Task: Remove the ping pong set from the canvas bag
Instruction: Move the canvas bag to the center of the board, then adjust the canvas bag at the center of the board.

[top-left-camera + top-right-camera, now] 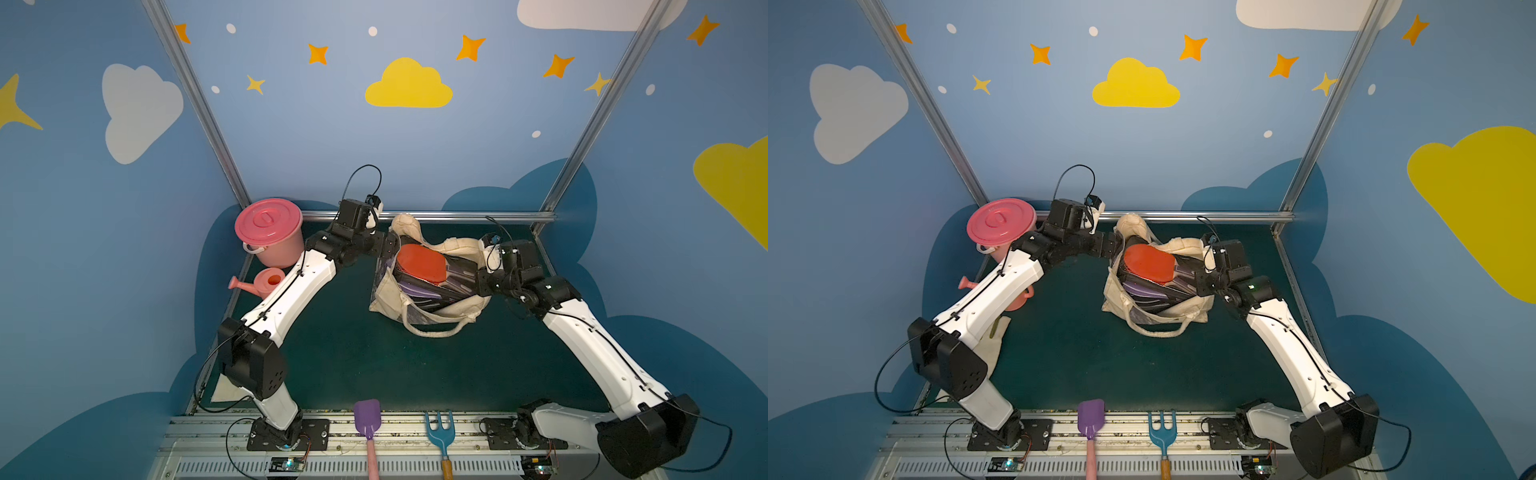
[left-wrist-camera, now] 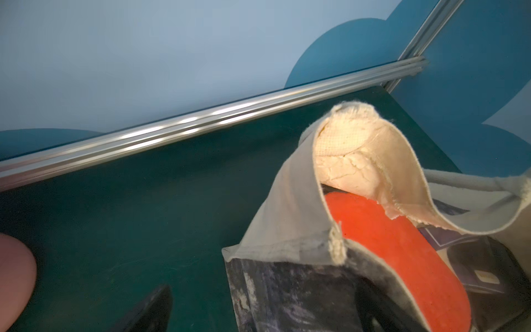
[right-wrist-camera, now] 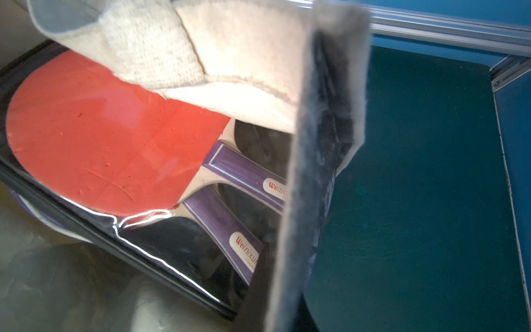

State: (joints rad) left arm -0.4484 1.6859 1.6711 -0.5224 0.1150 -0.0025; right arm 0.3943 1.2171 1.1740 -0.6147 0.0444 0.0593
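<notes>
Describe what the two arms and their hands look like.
The left arm and right arm have curved white link shells between blocky black joints. Thin black cables are clipped along them. The left hand and right hand are black.

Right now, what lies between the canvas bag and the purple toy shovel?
Nothing but bare green mat; both top views show that stretch from the canvas bag to the purple shovel.

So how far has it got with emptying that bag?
Nothing is out yet: the ping pong set lies inside the canvas bag. In hand: the right gripper pinches the bag's rim, the left gripper stands open at the opposite edge. Remaining: lifting the set out.
</notes>
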